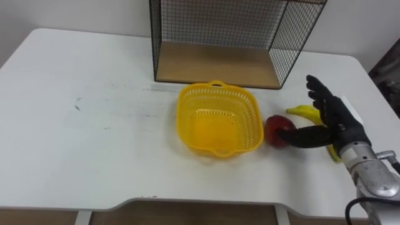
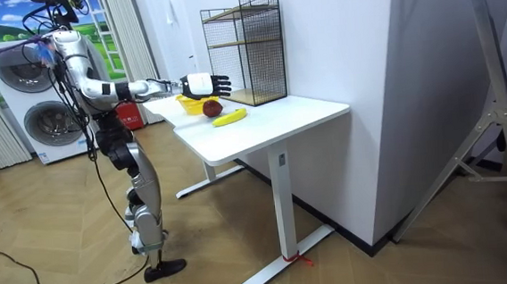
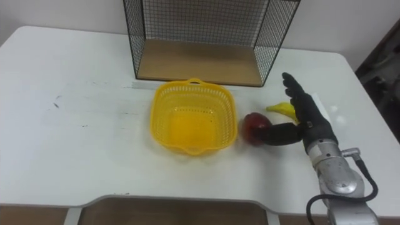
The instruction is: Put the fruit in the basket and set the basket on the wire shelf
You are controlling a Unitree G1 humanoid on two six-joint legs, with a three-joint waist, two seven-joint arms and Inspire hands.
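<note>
Currently the robot stands at the long side of the white table (image 1: 75, 156) on the room view's left, with its right arm stretched out level over the tabletop.

Right hand (image 1: 331, 120): black, at the table's right side. Its fingers (image 1: 315, 90) are straight and spread, pointing away from the robot. The thumb is stretched sideways with its tip above the round red apple (image 1: 277, 129). Nothing is clasped and the hand is not closed round the fruit.

Apple: on the tabletop, just beside the right wall of the yellow perforated plastic basket (image 1: 218, 86) and outside it.

Curved yellow banana (image 1: 304, 112): lies on the table right of the apple, partly hidden behind the hand. Whether the hand touches it cannot be told.

Basket: sits upright near the table's middle, in front of the black wire-mesh shelf (image 1: 219, 22). No fruit shows in its interior.

Shelf: stands at the table's far edge against the wall and has a wooden board (image 1: 212, 62) as its floor. The basket is close to the board's front edge but not on it.
</note>
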